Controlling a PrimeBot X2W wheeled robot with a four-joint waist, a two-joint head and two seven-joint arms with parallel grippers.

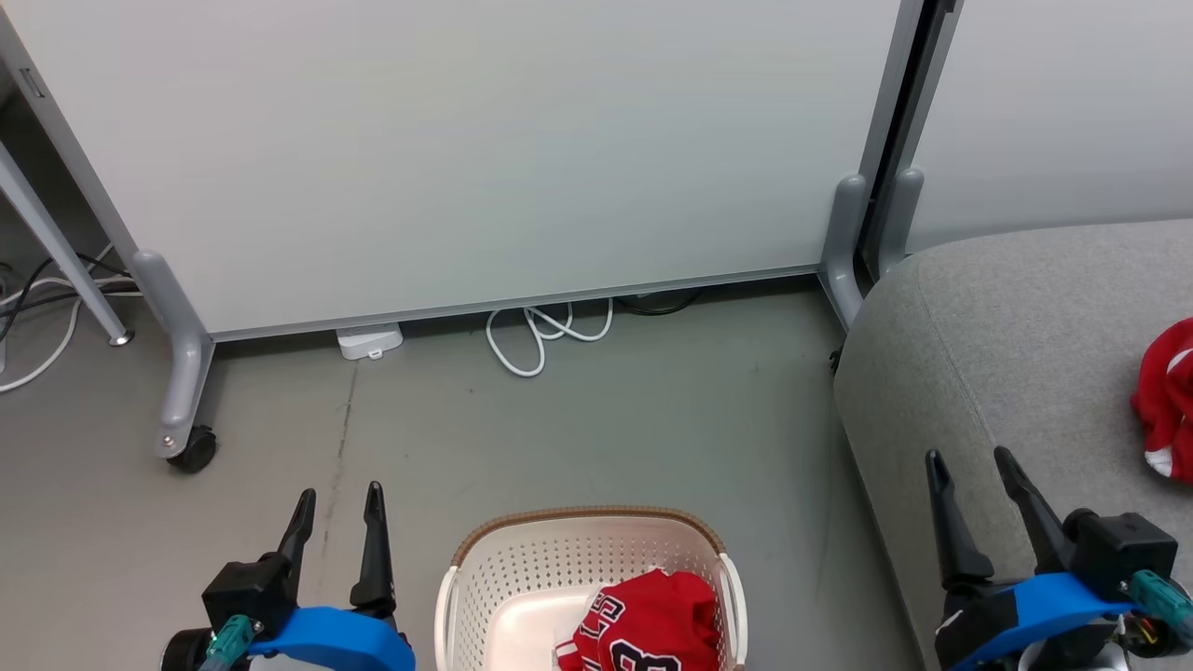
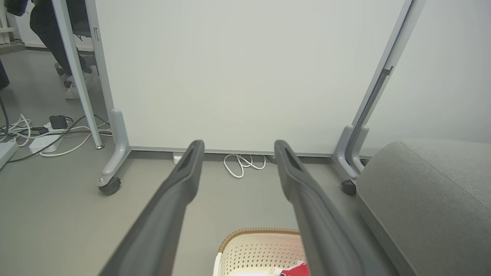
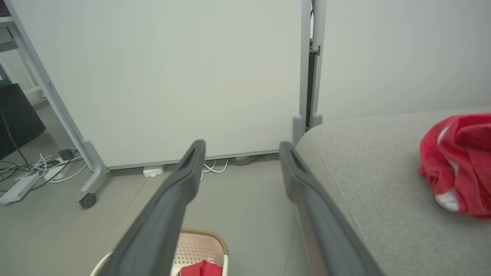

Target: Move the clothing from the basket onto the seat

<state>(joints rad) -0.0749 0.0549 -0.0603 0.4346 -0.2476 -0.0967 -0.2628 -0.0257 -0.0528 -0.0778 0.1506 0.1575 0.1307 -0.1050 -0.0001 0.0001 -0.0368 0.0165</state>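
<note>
A red garment with black-and-white lettering (image 1: 648, 624) lies crumpled in the cream perforated basket (image 1: 522, 568) on the floor at the bottom centre of the head view. A second red garment with white trim (image 1: 1165, 401) (image 3: 458, 163) rests on the grey seat (image 1: 1016, 354) (image 3: 376, 180) at the right. My left gripper (image 1: 337, 499) (image 2: 238, 147) hangs open and empty to the left of the basket (image 2: 255, 249). My right gripper (image 1: 969, 461) (image 3: 242, 147) is open and empty over the seat's front left edge, left of the garment lying there.
A white partition panel on grey castor feet (image 1: 186, 410) stands behind the basket, with a second panel at the right. A coiled white cable (image 1: 545, 335) and a white adapter (image 1: 370, 340) lie at its base. More cables (image 2: 46, 132) and a person's shoes (image 2: 73, 82) are at the far left.
</note>
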